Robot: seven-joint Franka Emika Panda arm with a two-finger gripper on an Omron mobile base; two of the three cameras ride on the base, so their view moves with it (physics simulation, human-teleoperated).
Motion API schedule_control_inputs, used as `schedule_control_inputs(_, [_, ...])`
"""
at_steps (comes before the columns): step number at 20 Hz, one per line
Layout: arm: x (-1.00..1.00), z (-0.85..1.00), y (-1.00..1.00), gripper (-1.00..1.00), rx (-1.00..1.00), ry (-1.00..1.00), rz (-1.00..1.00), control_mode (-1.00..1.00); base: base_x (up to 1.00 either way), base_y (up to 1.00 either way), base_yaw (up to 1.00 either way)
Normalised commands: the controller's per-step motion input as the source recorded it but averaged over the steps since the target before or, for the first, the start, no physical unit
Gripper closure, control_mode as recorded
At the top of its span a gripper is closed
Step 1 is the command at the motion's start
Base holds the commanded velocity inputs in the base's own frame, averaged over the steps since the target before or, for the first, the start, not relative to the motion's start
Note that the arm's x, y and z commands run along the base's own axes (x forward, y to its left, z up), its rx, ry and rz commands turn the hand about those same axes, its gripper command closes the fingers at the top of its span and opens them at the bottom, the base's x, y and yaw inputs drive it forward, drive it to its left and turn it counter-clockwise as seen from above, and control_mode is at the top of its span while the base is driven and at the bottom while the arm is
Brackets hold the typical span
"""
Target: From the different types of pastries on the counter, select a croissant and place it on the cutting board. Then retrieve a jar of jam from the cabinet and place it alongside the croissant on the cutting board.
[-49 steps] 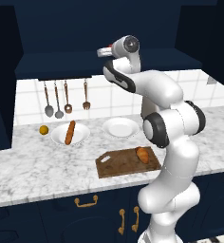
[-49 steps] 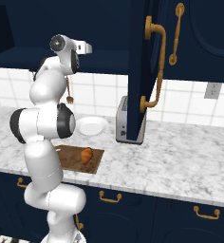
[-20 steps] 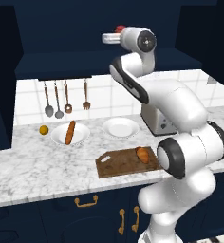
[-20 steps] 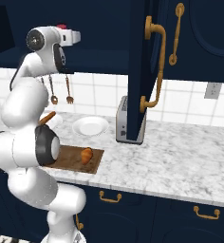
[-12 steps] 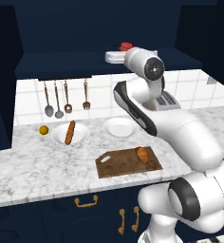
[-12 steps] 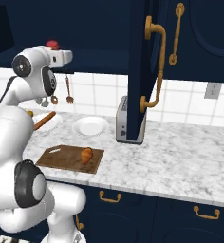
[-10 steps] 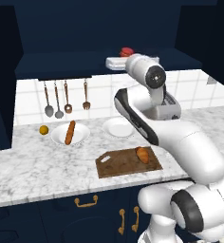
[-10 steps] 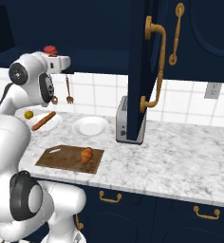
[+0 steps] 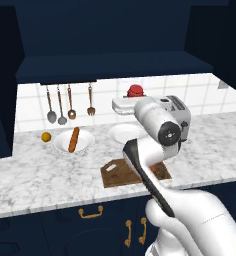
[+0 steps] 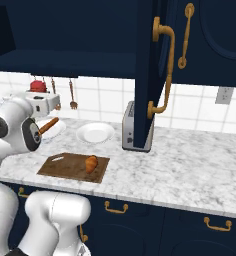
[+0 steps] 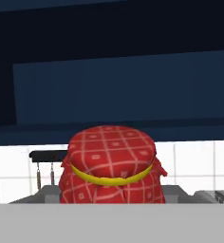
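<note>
Jam first: you see the jar of jam point(image 11: 111, 163) at the centre of the hand view, its red checked cloth lid tied with a yellow band, sitting directly ahead of the gripper point(image 9: 124, 104); the fingertips are hidden there, so you cannot tell whether the jaws are clenched on the jar or parted. In the left base view, the jar of jam point(image 9: 135, 90) appears as a small red cap riding on top of the white hand, at about 12 o'clock from the cutting board point(image 9: 115, 174), against the tiled wall below the cabinet point(image 9: 110, 55); in the right base view you find the same red cap point(image 10: 38, 85) above the hand at far left. Note the croissant point(image 10: 91, 163) lying on the cutting board point(image 10: 65, 167), toward its right end in that view; the board rests on the counter point(image 10: 190, 170) near the front edge. At 10 o'clock from the board in the left base view lies the baguette point(image 9: 73, 139) on its white plate point(image 9: 85, 142), with a second white plate point(image 9: 122, 133) just beside it and a small round fruit point(image 9: 46, 136) to the far side; utensils point(image 9: 70, 102) hang on the wall above them; a toaster point(image 10: 131, 127) stands at 2 o'clock from the board in the right base view.
</note>
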Motion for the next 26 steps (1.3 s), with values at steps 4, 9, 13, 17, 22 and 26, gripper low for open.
schedule_control_inputs(4, [-1.0,-0.76,0.24,1.0,0.02,0.0,0.0,-1.0,0.0,0.0,0.0])
schedule_control_inputs(9, [-0.96,-0.83,0.34,1.0,0.01,0.0,0.0,-1.0,0.0,0.0,0.0])
schedule_control_inputs(13, [-0.66,-1.0,0.3,1.0,0.02,0.0,-0.04,-1.0,0.0,0.0,0.0])
schedule_control_inputs(17, [-0.24,-0.95,0.13,1.0,0.1,0.0,-0.09,-1.0,0.0,0.0,0.0])
schedule_control_inputs(22, [0.24,-0.83,0.0,1.0,0.14,0.0,-0.11,-1.0,0.0,0.0,0.0])
schedule_control_inputs(26, [0.69,-0.74,0.14,1.0,0.04,0.0,-0.12,-1.0,0.0,0.0,0.0])
